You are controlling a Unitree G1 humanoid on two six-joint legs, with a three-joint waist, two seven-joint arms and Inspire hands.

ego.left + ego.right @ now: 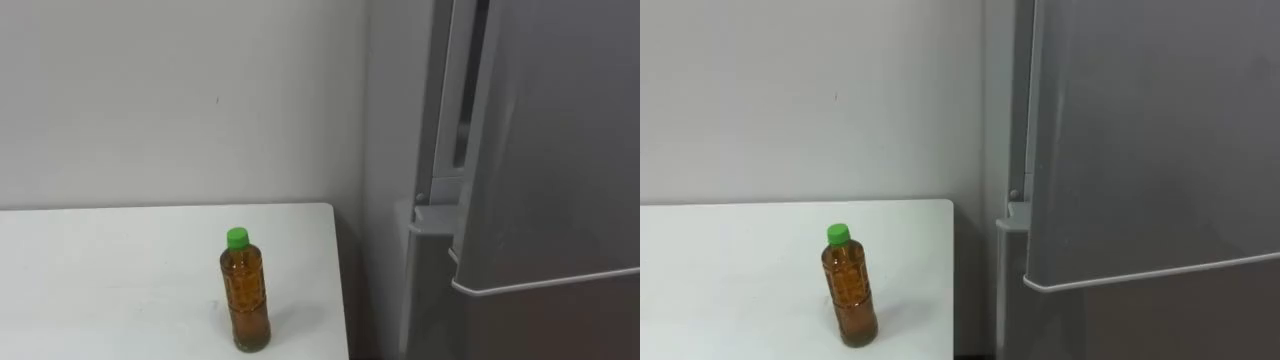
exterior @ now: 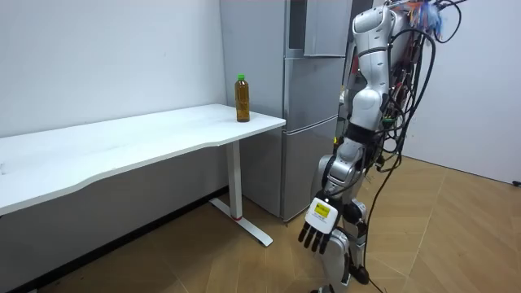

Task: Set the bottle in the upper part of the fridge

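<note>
A clear bottle [image 1: 245, 298] of brown liquid with a green cap stands upright on the white table [image 1: 110, 270], close to its right end. To its right stands the grey fridge [image 1: 560, 150], whose upper door [image 1: 1140, 130] ends at a ledge above the lower door. A dark vertical slot runs along the upper door's left edge. In the room view I stand facing the fridge [image 2: 313, 89], a step back from it, with the bottle [image 2: 242, 98] out of arm's reach. My left hand [image 2: 319, 221] hangs low by my side, open and holding nothing.
The long white table [image 2: 122, 142] runs along the wall toward the room view's left, on a white leg [image 2: 236, 183]. A narrow gap separates its right end from the fridge. Wooden floor [image 2: 456, 236] spreads around me.
</note>
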